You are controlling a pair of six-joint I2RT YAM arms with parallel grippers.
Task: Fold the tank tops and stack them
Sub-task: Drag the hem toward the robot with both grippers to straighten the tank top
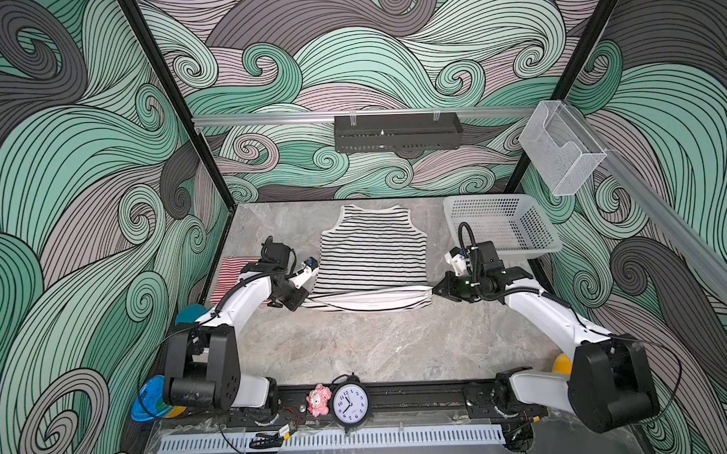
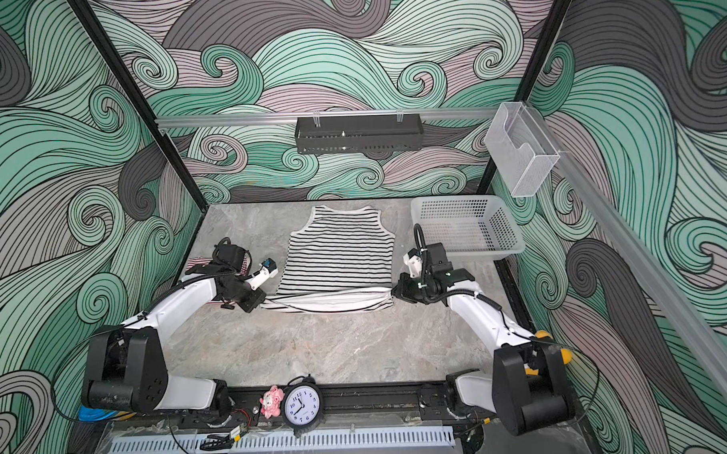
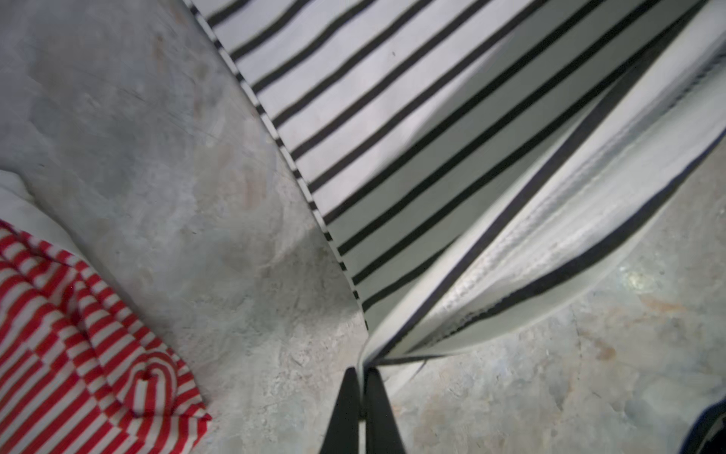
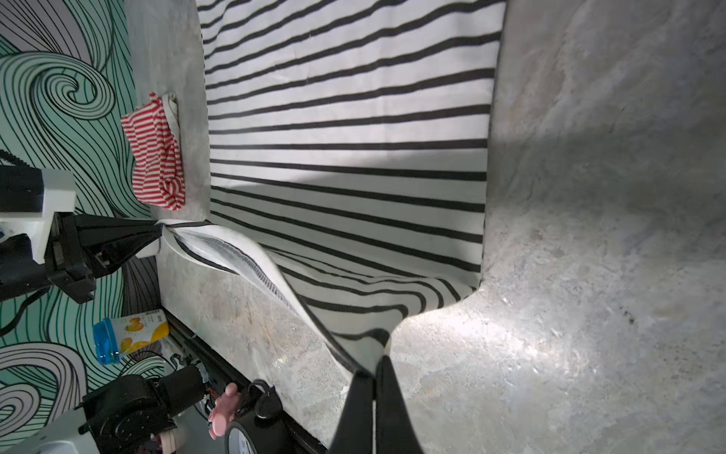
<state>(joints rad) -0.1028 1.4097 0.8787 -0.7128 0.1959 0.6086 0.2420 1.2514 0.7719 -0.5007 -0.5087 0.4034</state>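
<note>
Both the left gripper (image 1: 305, 301) and right gripper (image 1: 435, 291) pinch a bottom corner of the black-and-white tank top (image 1: 373, 252), stretched between them. The red-and-white tank top (image 1: 229, 274) lies near the left gripper.

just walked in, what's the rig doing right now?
Both arms are on the black-and-white tank top, spread flat on the table. The left hand and right hand each pinch a corner of its bottom hem, lifted taut between them, apparently straightening it out. The red-and-white tank top sits bundled at left.
</note>
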